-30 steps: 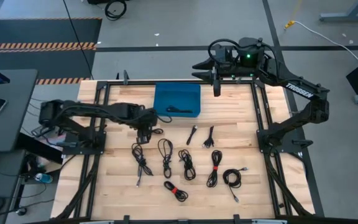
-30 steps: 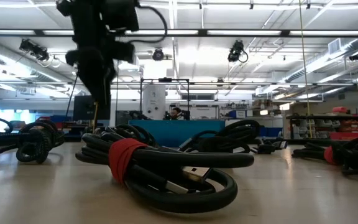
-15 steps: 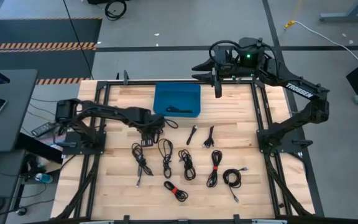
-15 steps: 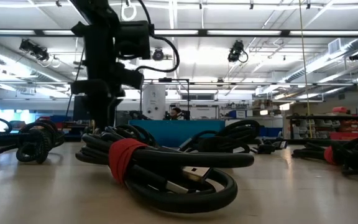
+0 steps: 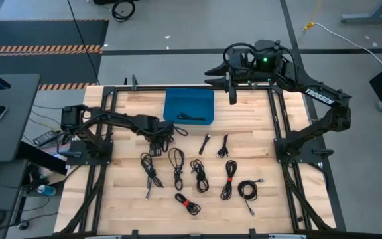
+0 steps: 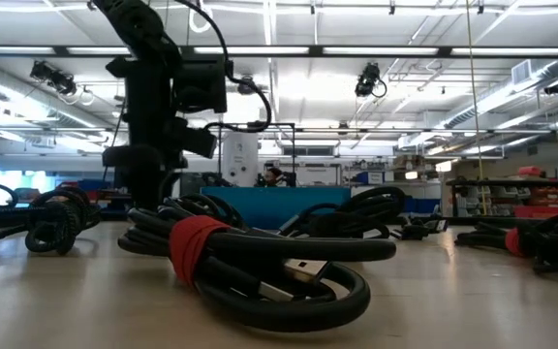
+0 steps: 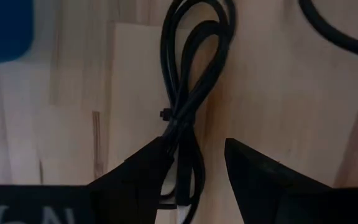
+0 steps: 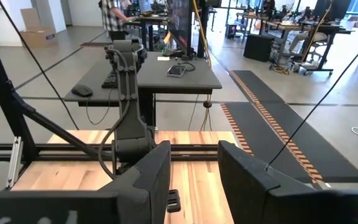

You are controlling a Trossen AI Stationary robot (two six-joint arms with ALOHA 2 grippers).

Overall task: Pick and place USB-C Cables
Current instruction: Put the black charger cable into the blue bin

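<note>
We see the left gripper [image 5: 155,151] low over the table [image 5: 277,199], over a cable beyond the leftmost one [image 5: 150,171]. In the left wrist view its fingers [image 7: 143,177] are spread, with that folded cable [image 7: 188,93] running between them, close against one finger; we cannot tell whether it touches. The right gripper [image 5: 231,95] hangs high at the far edge, right of the blue bin [image 5: 189,106], its fingers [image 8: 151,171] apart with nothing between them. One cable [image 5: 191,117] lies in the bin, along its near side. The other cables [image 5: 201,174] lie spread across the middle of the table, right of the left gripper. Two carry red ties: one [image 5: 187,203] nearest us, one [image 5: 229,179] farther right.
</note>
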